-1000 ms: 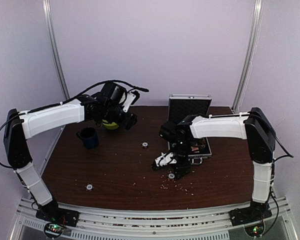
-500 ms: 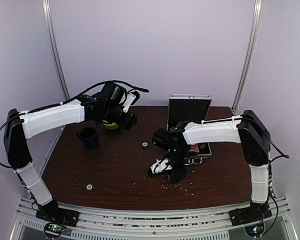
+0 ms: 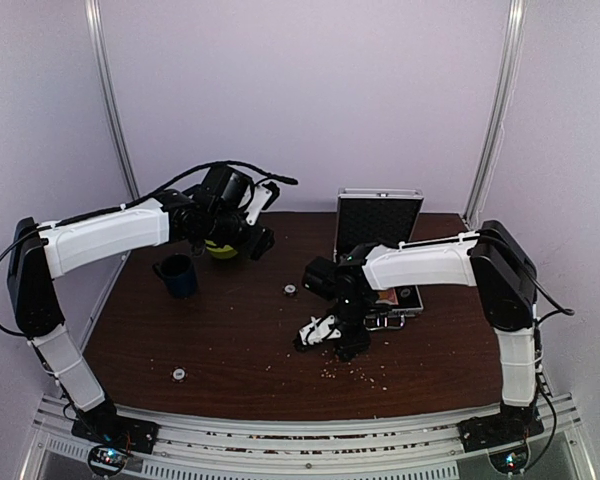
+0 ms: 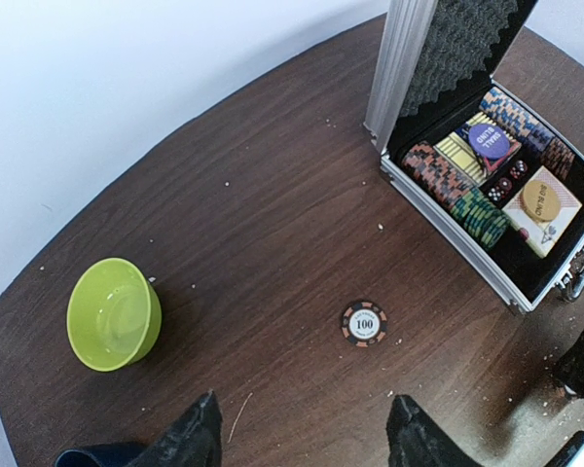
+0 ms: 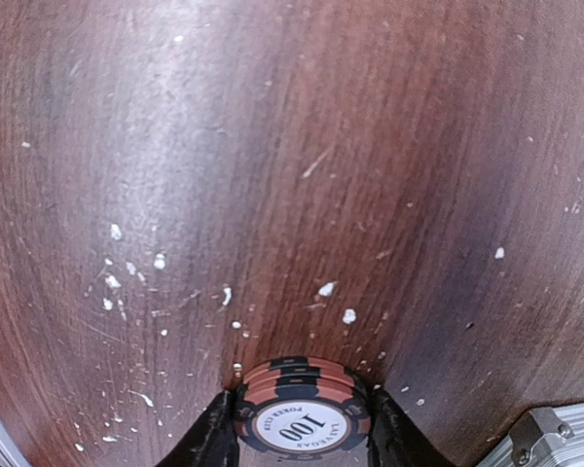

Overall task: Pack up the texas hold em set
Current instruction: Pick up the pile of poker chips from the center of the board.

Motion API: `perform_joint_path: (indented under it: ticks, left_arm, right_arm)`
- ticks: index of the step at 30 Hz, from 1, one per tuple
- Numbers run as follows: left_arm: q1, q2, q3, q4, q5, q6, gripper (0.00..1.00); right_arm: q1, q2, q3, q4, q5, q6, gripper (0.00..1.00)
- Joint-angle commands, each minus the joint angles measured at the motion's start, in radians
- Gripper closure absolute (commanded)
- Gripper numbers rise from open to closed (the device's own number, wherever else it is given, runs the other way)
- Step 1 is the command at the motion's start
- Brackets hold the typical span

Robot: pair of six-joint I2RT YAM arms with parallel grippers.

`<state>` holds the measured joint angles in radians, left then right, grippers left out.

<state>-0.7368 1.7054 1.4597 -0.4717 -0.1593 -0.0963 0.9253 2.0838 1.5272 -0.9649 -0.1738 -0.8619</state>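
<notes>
Right hand [image 5: 302,430]: the fingers have just drawn in and now clamp a short chip stack [image 5: 302,413] marked 100, flat on the counter [image 5: 273,146].
Shift: the arm slid left off the aluminium case [image 4: 448,232] to reach it.
Chip stack: just beside the open case's near corner.
Left hand [image 4: 307,438]: fingers apart, empty, unmoved over the far-left corner.
Meaning: the grip looks secured, so a lift into the case seems next. Two loose chips are still out.

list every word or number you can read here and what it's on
"100": loose chip on the table.
"100": pinched chip between the right jaws; its rim lettering reads "LAS VEGAS" and "POKER CLUB".
"SMALL BLIND": purple button in the case.
"BIG BLIND": yellow button, blurry, so only likely.
Racked chips: markings too small to read.
</notes>
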Motion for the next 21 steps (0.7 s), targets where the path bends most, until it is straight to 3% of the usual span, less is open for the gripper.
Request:
perform_joint_path:
  ticks: [1,10,21]
  left_arm:
    - [-0.002,-0.003,-0.006,0.027,0.006,0.001,0.41]
    - [-0.001,0.005,-0.004,0.022,0.005,0.003,0.41]
    - [-0.001,0.008,-0.006,0.022,0.001,0.007,0.41]
  right_arm:
    - [0.006,0.025,-0.026,0.005,0.029,0.023,0.58]
    - [0.015,0.034,-0.043,0.025,0.025,0.087,0.76]
    - [-0.024,-0.042,-0.034,0.007,-0.031,0.14,0.79]
